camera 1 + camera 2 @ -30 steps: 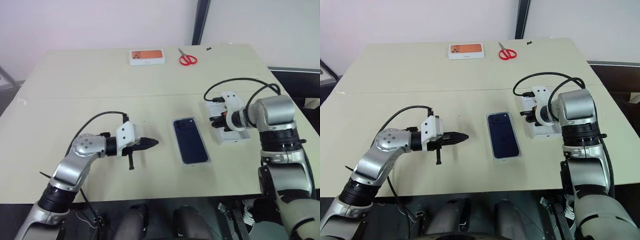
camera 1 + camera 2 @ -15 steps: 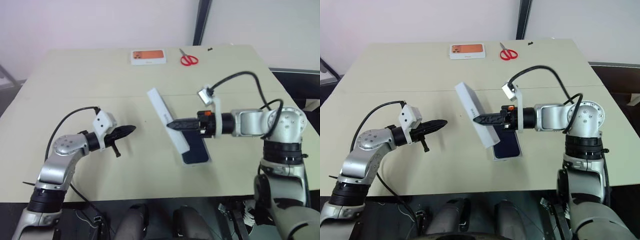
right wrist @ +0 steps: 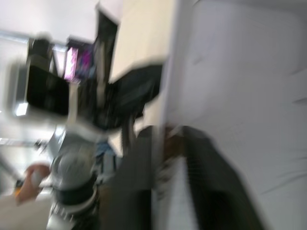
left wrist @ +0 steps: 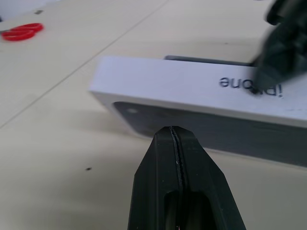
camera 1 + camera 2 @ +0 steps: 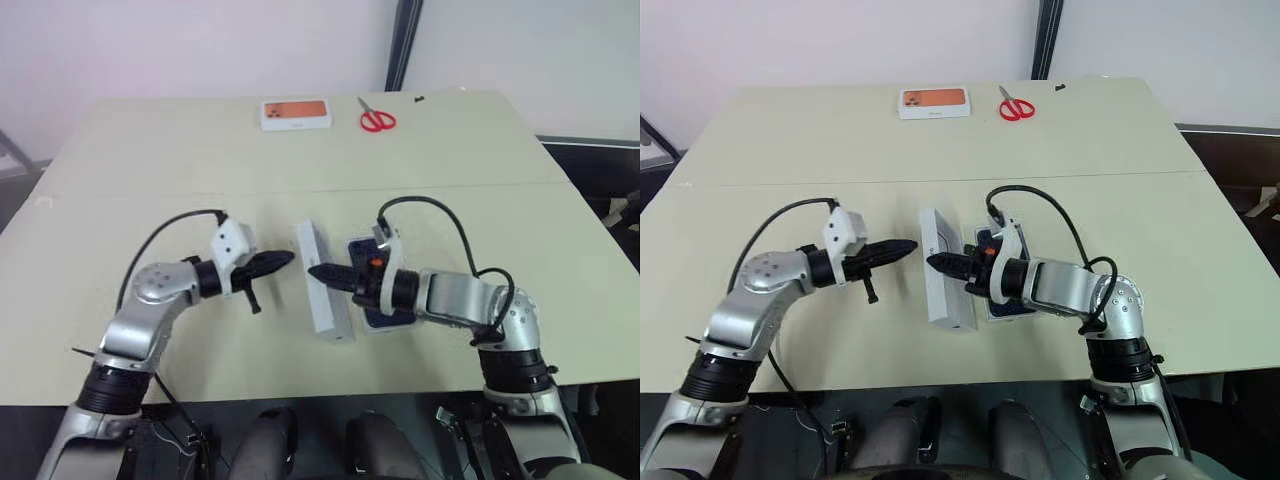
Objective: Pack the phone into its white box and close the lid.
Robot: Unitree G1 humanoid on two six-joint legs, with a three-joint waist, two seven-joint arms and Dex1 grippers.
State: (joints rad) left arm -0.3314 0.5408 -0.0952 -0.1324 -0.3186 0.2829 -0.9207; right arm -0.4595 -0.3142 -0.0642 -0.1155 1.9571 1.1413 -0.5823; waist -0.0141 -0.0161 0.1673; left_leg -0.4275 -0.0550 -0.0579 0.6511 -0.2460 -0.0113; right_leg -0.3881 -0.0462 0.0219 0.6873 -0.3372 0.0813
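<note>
Standing on its long edge, the lid [image 5: 322, 278] is seen between the claws, its wall apparently straddled by the slightly parted right claw [image 5: 318, 272]. Just left, the left claw [image 5: 283, 259] is shut and empty. Light, stiff and slippery, it is best gripped by its thin walls. Behind the right claw, the phone [image 5: 366, 250] is lying in the box [image 5: 995, 311].

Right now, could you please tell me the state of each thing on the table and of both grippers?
phone: lying in its tray, uncovered
white box: open, holding the phone
lid: off, standing on its long edge beside the box
left gripper: shut, empty, pointing at the lid
right gripper: tip at the lid
scissors: closed, lying flat
orange-pictured box: closed, at the far edge
</note>
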